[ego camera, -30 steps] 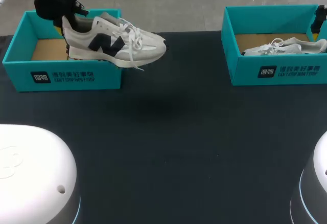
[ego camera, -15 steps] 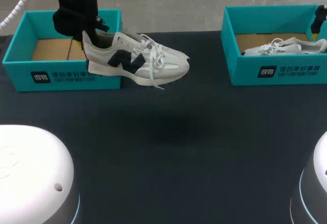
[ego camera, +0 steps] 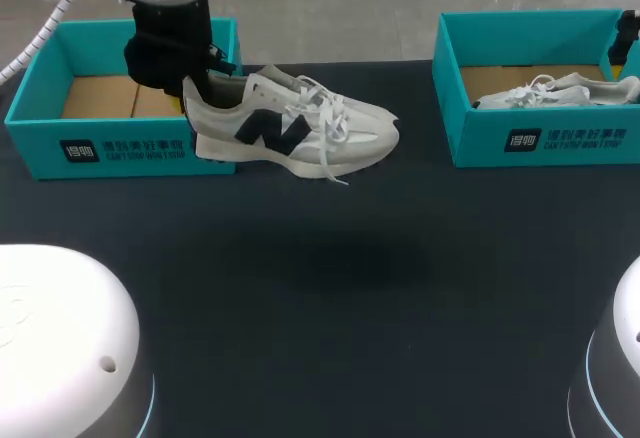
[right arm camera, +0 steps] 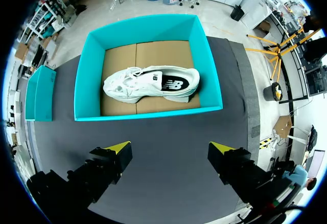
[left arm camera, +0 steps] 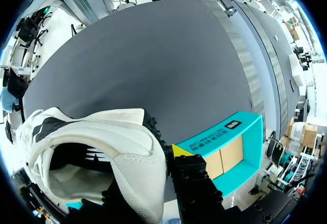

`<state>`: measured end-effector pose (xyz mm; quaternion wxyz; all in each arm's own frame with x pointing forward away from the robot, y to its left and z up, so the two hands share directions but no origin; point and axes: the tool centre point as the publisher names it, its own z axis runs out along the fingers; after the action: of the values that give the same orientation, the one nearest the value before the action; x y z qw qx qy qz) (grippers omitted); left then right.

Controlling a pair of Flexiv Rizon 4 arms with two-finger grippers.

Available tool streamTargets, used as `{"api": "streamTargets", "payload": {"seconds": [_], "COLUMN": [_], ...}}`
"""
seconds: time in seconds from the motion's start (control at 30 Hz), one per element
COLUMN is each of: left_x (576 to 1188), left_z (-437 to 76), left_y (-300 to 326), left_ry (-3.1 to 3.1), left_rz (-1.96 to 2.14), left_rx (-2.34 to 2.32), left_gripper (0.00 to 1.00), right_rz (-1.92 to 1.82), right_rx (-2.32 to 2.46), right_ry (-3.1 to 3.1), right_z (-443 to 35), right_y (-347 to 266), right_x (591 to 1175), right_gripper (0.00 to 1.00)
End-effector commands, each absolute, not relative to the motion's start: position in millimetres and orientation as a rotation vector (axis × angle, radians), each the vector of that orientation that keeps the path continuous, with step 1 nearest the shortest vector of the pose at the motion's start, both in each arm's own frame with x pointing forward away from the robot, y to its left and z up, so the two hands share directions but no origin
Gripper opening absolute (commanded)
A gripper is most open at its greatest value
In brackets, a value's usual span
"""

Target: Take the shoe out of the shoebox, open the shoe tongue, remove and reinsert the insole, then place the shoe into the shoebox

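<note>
A white shoe point(ego camera: 295, 133) hangs from the left gripper point(ego camera: 192, 90), out of its teal shoebox point(ego camera: 120, 146)

The left gripper is clamped on the heel. The shoe is held above the dark table point(ego camera: 330, 298), toe toward the middle, just beside the shoebox's near right corner. The right gripper point(right arm camera: 170, 152) hangs with its fingers wide apart over a second shoebox point(right arm camera: 148, 113) on the table's right side, where a second shoe point(right arm camera: 148, 85) sits upright on the cardboard floor.
</note>
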<state>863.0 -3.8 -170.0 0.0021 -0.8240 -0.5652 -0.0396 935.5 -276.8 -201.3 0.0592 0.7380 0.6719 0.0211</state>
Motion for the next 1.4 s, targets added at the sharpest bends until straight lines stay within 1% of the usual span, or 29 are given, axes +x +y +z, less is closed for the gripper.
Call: {"api": "streamTargets", "payload": {"seconds": [0.03,0.37,0.5,0.8,1.0,1.23,1.4], "left_x": [862,862,849,823,816,813,812], "left_z": [-169,-169,-174,-175,-182,-206,-238], "left_y": [-2,-2,-20,-57,-68,-69,-69], "left_ry": [-1.775,-1.775,-1.784,-1.739,-1.737,-1.716,-1.706], "left_rz": [-0.125,-0.125,-0.181,-0.234,-0.269,-0.288,-0.261], "left_rx": [-2.591,-2.591,-2.517,-2.556,-2.573,-2.604,-2.647], "left_gripper": [0.00,0.00,0.00,0.00,0.00,0.00,0.00], "right_rz": [0.065,0.065,0.065,0.065,0.065,0.065,0.065], "right_rx": [2.236,2.236,2.236,2.236,2.236,2.236,2.236], "right_ry": [2.035,2.035,2.035,2.035,2.035,2.035,2.035], "right_z": [-201,-201,-201,-201,-201,-201,-201], "right_y": [-277,-277,-277,-277,-277,-277,-277], "right_x": [936,936,936,936,936,936,936], "right_gripper": [1.00,1.00,1.00,1.00,1.00,1.00,1.00]}}
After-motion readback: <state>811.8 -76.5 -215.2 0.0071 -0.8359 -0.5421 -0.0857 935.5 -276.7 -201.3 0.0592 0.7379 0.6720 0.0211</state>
